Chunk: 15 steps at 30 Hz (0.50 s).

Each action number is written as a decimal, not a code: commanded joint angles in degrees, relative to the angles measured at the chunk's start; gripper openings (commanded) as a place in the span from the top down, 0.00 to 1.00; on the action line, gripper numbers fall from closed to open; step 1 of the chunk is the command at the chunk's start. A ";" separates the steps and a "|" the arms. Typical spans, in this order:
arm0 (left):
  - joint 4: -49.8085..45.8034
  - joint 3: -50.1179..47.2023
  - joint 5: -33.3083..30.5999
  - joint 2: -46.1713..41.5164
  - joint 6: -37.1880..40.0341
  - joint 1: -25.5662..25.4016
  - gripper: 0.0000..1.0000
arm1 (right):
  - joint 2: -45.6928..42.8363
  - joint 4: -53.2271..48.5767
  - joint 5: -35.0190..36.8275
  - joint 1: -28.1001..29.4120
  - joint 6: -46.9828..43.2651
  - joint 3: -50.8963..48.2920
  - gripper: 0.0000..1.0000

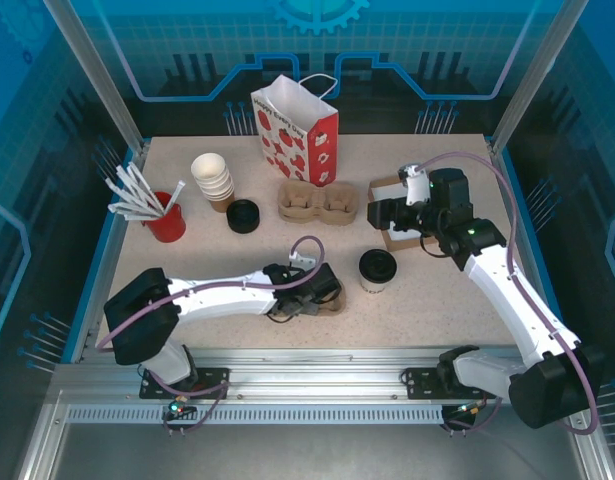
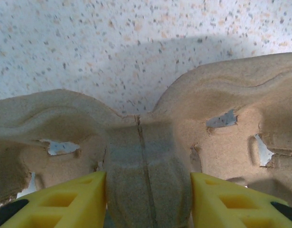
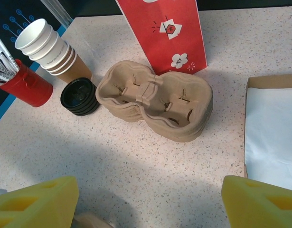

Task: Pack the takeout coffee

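Takeout coffee (image 1: 377, 268) stands upright on the table (image 1: 227, 262).

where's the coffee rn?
Top view: the coffee stands upright on the table, right of centre, just right of the carrier in the left tool and nearer than the carrier stack.

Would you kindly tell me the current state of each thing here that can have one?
takeout coffee: upright on the table, lid on, unheld.
paper bag: upright, mouth open.
left gripper: shut on the cup carrier.
cup carrier: held at its centre ridge.
right gripper: open, empty.
carrier stack: nested, wells up.
paper cups: stacked, lidless.
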 commanded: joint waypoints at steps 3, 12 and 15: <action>2.27 -1.89 0.43 0.05 -5.62 -2.08 0.49 | -0.58 -0.45 0.03 0.67 -0.87 -0.63 0.20; 1.09 0.08 0.37 -1.61 -2.91 -2.05 0.38 | -0.34 -1.19 1.08 1.17 -1.29 0.04 0.19; 0.13 1.42 0.47 -4.21 -0.10 -1.23 0.35 | -0.61 -1.57 1.43 1.39 -1.40 0.37 0.19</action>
